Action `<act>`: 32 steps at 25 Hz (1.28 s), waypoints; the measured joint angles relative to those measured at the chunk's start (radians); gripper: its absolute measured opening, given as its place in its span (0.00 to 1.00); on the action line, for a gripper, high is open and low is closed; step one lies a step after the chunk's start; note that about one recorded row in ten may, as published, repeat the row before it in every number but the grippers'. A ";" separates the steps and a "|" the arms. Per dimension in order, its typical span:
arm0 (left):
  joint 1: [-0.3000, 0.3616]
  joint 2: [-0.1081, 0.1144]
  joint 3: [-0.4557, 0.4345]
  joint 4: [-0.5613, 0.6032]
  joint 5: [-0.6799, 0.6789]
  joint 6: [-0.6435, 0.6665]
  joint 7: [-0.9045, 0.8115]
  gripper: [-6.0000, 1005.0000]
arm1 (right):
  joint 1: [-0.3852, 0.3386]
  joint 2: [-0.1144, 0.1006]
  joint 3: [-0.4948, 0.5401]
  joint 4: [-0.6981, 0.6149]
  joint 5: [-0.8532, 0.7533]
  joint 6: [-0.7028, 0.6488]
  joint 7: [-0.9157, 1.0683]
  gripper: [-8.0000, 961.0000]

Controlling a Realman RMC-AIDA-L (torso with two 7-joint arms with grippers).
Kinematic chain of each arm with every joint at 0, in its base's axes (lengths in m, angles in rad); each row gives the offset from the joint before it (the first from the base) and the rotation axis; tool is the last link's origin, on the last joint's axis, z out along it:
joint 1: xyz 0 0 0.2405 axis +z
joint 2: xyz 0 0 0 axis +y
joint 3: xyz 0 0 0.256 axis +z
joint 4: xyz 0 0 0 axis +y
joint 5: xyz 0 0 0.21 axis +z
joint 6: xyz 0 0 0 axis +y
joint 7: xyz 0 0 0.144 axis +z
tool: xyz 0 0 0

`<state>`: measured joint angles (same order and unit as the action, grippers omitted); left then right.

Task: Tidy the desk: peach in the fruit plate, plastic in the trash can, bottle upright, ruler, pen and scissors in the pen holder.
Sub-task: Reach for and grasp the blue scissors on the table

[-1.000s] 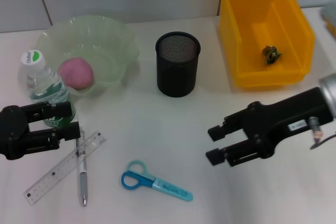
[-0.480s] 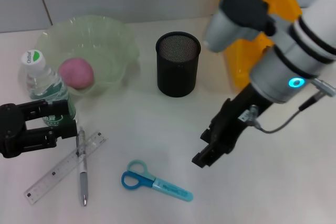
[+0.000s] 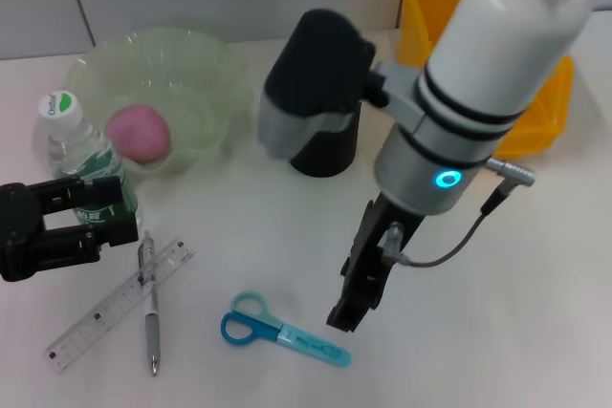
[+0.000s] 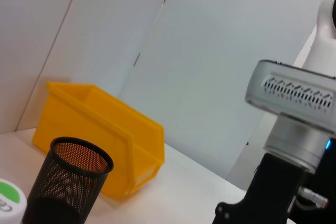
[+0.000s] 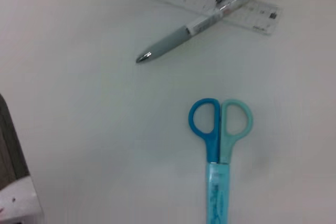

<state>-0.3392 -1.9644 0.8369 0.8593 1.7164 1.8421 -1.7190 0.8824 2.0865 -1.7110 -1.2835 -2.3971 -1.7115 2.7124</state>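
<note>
Over the white surface point(image 3: 535, 332), near its front centre, the right hand point(image 3: 346, 317) pointed steeply down beside the capped blade end of the blue scissors point(image 3: 283, 331). Seen edge-on in the head view, it hid whether its fingers stood apart or together, and the right wrist view showed none of them, so I cannot tell.

The scissors lay flat, blades sheathed in a pale blue cover, finger loops toward 10 o'clock and tip toward 4 o'clock. At 9 o'clock from them the pen point(image 3: 149, 301) lay across the clear ruler point(image 3: 115, 307), touching it. The left hand point(image 3: 122, 214) waited at the far left with its fingers apart, just beside the water bottle point(image 3: 81, 160), which stood upright. The peach point(image 3: 139, 133) sat in the green fruit plate point(image 3: 206, 74). The mesh pen holder point(image 4: 65, 182) stood at 12 o'clock from the scissors, mostly screened by the right arm in the head view, with the yellow bin point(image 4: 105, 129) beyond it.

Judging by this, picking up the scissors was the step in hand. A good grasp would call for turning the fingers across the narrow neck between loops and cover, centring there rather than over the tip, and descending straight until the pads nearly met the surface. A hold near the loops would leave the long end free to enter the holder tip-first.
</note>
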 joint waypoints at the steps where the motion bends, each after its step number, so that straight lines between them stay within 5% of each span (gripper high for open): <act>1: -0.001 0.002 -0.001 0.000 0.000 0.000 -0.003 0.76 | 0.008 0.001 -0.015 0.009 0.002 0.008 0.009 0.63; 19: -0.008 0.004 0.007 0.000 0.013 0.005 0.004 0.76 | 0.058 0.006 -0.149 0.073 0.063 0.097 0.082 0.63; 32: -0.026 -0.032 0.025 0.069 0.190 0.036 0.039 0.75 | 0.044 0.006 -0.160 0.078 0.064 0.111 0.077 0.63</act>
<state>-0.3657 -1.9962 0.8616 0.9287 1.9068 1.8783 -1.6801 0.9268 2.0923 -1.8705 -1.2052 -2.3332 -1.6006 2.7896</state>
